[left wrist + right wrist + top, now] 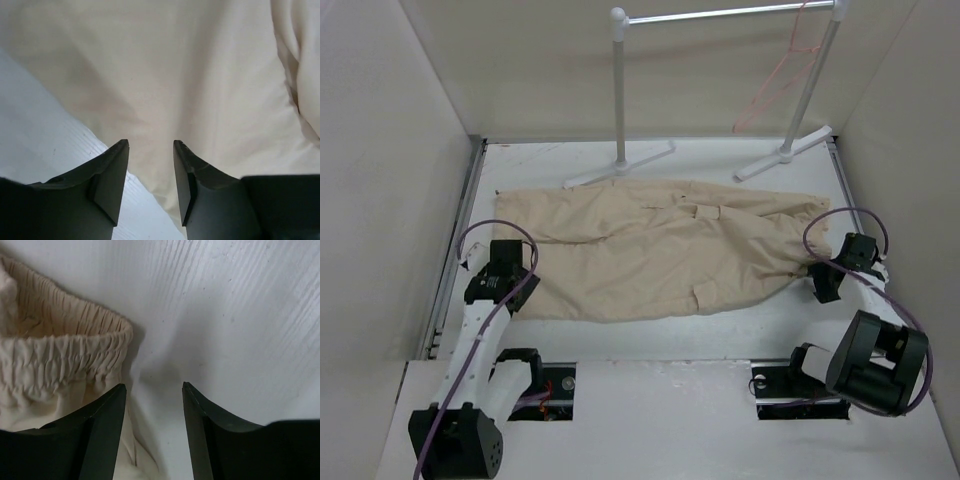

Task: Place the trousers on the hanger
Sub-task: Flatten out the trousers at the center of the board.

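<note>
The beige trousers (pixel 650 255) lie flat across the white table, legs to the left and waist to the right. The thin pink-orange hanger (pixel 782 75) hangs from the rail at the back right, far from both arms. My left gripper (pixel 510 258) sits low at the left leg end. In the left wrist view the left gripper (pixel 150 145) is open, and the near edge of the trousers (pixel 165 75) runs beneath the gap. My right gripper (pixel 823 282) is at the waist end. In the right wrist view the right gripper (pixel 153 386) is open over bare table, with the gathered waistband (pixel 65 360) beside its left finger.
A white metal rail stand (pixel 618 90) rises at the back, its two feet (pixel 620 165) resting just behind the trousers. Cream walls close in the left, right and back. A metal strip (pixel 460 230) lines the table's left edge.
</note>
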### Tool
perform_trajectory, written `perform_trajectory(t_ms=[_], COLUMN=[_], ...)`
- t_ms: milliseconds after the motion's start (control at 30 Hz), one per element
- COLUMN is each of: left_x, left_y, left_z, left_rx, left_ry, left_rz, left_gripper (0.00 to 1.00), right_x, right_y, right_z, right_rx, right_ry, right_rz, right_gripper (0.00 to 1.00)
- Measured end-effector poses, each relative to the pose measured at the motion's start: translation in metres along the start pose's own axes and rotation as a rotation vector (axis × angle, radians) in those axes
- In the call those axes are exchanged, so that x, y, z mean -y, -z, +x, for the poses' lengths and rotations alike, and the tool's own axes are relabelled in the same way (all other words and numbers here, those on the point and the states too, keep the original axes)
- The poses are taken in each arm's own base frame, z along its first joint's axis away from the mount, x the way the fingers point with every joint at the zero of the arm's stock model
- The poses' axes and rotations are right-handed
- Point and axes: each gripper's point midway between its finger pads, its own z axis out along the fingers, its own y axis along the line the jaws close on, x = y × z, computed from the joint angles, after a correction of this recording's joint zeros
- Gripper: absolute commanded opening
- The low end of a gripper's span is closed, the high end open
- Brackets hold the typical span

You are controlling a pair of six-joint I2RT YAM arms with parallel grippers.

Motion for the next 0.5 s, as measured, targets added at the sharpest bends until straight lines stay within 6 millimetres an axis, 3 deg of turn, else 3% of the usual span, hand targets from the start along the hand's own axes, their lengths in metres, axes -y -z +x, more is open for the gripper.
perform_trajectory(t_ms=[233,500], left_x=[0.008,0.027], left_y=[0.023,0.038], left_z=[0.016,0.042], left_rx=[-0.009,-0.067], left_ry=[-0.108,-0.252], left_rz=[0.097,0.176], left_gripper=[0.38,0.36], right_x=[-0.018,-0.028], right_y=[-0.018,-0.016], right_z=[-0.015,-0.022], right_rx=[0.028,0.063], right_ry=[-0.008,0.008], right_rz=[-0.033,-0.051], right_gripper=[0.46,0.53])
